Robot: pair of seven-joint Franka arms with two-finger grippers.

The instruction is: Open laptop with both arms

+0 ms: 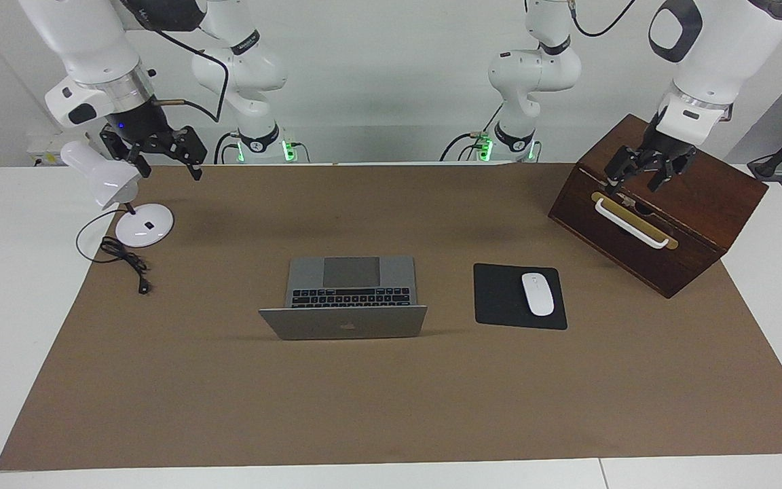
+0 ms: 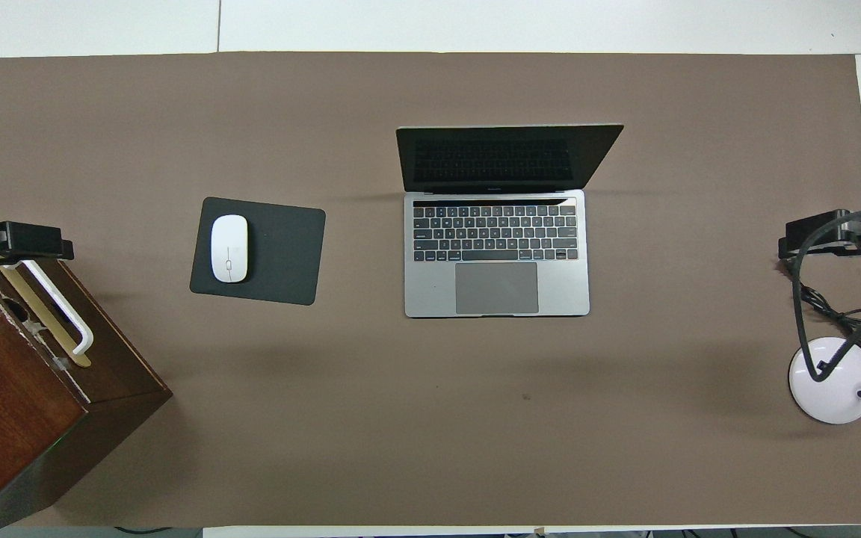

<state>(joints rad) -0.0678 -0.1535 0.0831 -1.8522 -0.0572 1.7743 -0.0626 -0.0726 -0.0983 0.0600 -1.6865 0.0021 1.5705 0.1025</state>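
Laptop (image 1: 343,299) open in the middle of the brown mat (image 1: 391,407), well apart from both grippers. Lid up and tilted back, screen turned toward the robots, keyboard and trackpad on the side nearer to them; hinge along the edge farther from the robots, long axis running from one arm's end of the table to the other.

Right gripper (image 1: 163,159) raised beside the head of the white desk lamp (image 1: 119,204) at the right arm's end of the table, fingers spread, nothing between them. Left gripper (image 1: 642,178) up over the top of the brown wooden box (image 1: 662,224) at the left arm's end, just above its white handle, fingers parted and empty. No contact with the laptop by either.

From the facing view: back of the lid with its light grey logo, and both grippers' height above the table. From the overhead view: dark screen (image 2: 505,157) and full keyboard layout, only the tips of the left gripper (image 2: 12,243) and right gripper (image 2: 838,235) at the picture's edges.

Black mouse pad (image 1: 506,299) with white mouse (image 1: 537,293) on it between laptop and box, beside the laptop.
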